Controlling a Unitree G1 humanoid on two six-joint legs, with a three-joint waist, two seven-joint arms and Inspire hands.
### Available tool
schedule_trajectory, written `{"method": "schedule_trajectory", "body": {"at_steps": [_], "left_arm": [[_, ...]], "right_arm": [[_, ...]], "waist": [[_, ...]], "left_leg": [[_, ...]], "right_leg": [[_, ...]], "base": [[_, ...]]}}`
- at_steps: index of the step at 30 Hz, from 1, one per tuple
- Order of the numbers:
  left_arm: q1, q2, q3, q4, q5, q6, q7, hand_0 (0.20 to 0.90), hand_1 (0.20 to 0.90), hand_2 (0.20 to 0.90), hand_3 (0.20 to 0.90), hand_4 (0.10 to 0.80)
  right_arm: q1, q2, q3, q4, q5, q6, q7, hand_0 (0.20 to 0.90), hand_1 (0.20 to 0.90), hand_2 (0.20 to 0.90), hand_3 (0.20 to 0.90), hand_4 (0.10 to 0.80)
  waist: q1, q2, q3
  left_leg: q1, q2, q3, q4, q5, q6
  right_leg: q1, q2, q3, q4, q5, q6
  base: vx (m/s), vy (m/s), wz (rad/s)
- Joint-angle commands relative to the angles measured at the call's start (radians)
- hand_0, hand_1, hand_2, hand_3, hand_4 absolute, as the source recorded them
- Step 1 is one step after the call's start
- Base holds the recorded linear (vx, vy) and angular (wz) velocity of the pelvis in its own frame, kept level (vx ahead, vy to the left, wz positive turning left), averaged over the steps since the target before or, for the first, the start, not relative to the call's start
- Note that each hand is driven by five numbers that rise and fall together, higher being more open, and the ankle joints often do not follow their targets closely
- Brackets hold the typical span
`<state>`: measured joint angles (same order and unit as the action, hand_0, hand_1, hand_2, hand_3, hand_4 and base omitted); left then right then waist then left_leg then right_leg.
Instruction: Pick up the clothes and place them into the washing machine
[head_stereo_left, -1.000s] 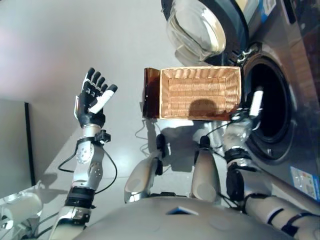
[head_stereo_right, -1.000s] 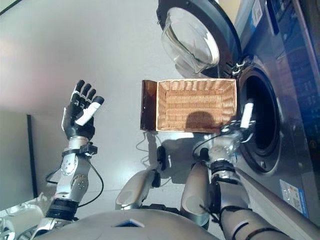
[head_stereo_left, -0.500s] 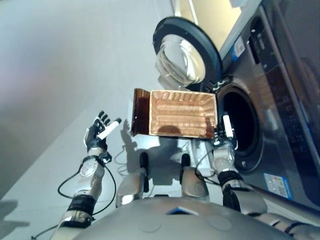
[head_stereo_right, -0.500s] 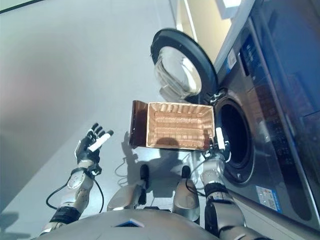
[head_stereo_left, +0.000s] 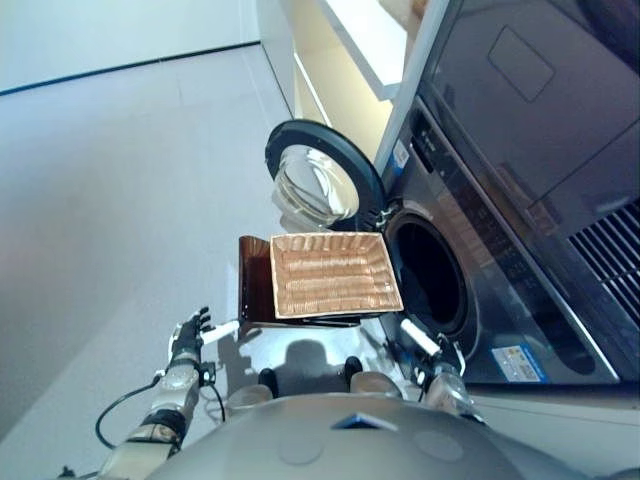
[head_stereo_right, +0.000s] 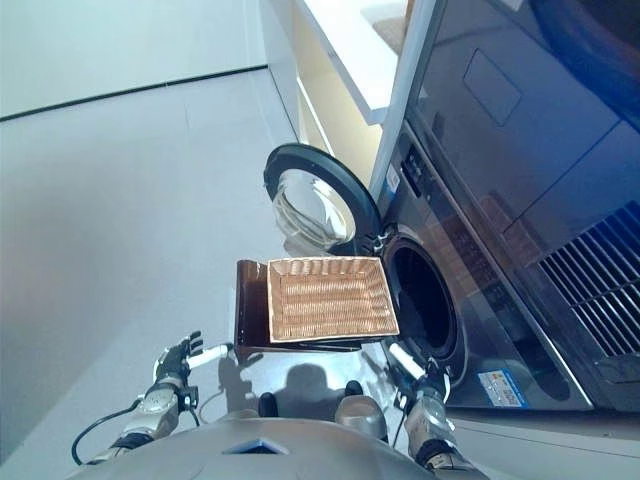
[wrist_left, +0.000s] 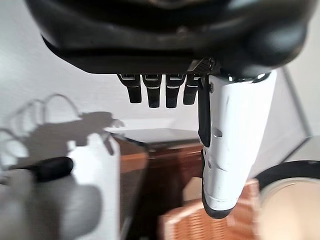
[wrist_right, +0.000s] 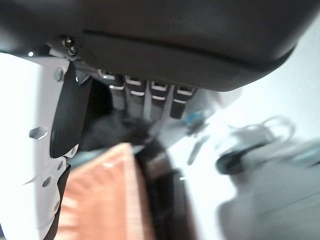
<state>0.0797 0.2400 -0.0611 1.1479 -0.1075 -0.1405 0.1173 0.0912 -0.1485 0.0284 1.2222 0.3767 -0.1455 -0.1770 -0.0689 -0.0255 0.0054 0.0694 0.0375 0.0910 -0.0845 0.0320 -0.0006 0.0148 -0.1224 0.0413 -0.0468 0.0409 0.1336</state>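
Note:
The shallow wicker basket (head_stereo_left: 330, 285) is empty and rests on the low dark brown box (head_stereo_left: 253, 290) beside the washing machine (head_stereo_left: 480, 250). The machine's round door (head_stereo_left: 320, 182) stands open and its drum opening (head_stereo_left: 430, 282) is dark. My left hand (head_stereo_left: 188, 334) is open and empty, low at the left of the box, with the box and basket past its fingers (wrist_left: 152, 92) in the left wrist view. My right hand (head_stereo_left: 418, 338) is open and empty, below the basket's near right corner, in front of the drum opening. The right wrist view shows the basket (wrist_right: 100, 200) past its fingers (wrist_right: 150, 97).
Pale grey floor (head_stereo_left: 120, 200) spreads wide to the left of the box. A tall dark cabinet (head_stereo_left: 520, 110) stands above the machine, and a cream counter (head_stereo_left: 360, 40) runs behind the door.
The camera has tilted up and drawn back, so the whole scene looks smaller. The left hand has dropped lower, and the right hand has come away from the drum rim.

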Motion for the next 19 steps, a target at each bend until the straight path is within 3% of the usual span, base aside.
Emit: {"method": "schedule_trajectory", "body": {"at_steps": [1,3,19], "left_arm": [[-0.069,0.023,0.017,0.03,0.055,-0.03,-0.003,0.9,0.9,0.9,0.9,0.8],[-0.068,0.019,0.009,0.065,0.084,-0.027,-0.016,0.9,0.9,0.9,0.9,0.8],[-0.086,-0.013,-0.08,0.047,0.14,-0.018,-0.017,0.9,0.9,0.9,0.9,0.8]], "right_arm": [[-0.034,-0.046,0.053,0.015,-0.192,0.013,-0.026,0.9,0.9,0.9,0.9,0.8],[-0.024,-0.042,0.075,0.097,-0.281,0.048,-0.02,0.9,0.9,0.9,0.9,0.8],[-0.097,-0.047,0.092,0.186,-0.353,0.105,-0.044,0.9,0.9,0.9,0.9,0.8]], "waist": [[0.005,-0.003,-0.004],[0.003,-0.007,-0.011],[0.012,-0.011,-0.036]], "left_leg": [[0.012,0.003,-0.011,-0.003,-0.029,-0.074],[0.024,0.01,-0.012,-0.003,-0.031,-0.073],[0.095,0.026,-0.018,0.001,-0.064,-0.064]], "right_leg": [[-0.038,-0.03,-0.019,0.029,0.021,0.039],[-0.024,-0.025,-0.022,0.037,0.012,0.037],[0.046,-0.012,-0.027,0.045,-0.024,0.037]], "base": [[-0.006,0.019,-0.04],[0.023,0.003,-0.06],[0.025,0.0,-0.01]]}}
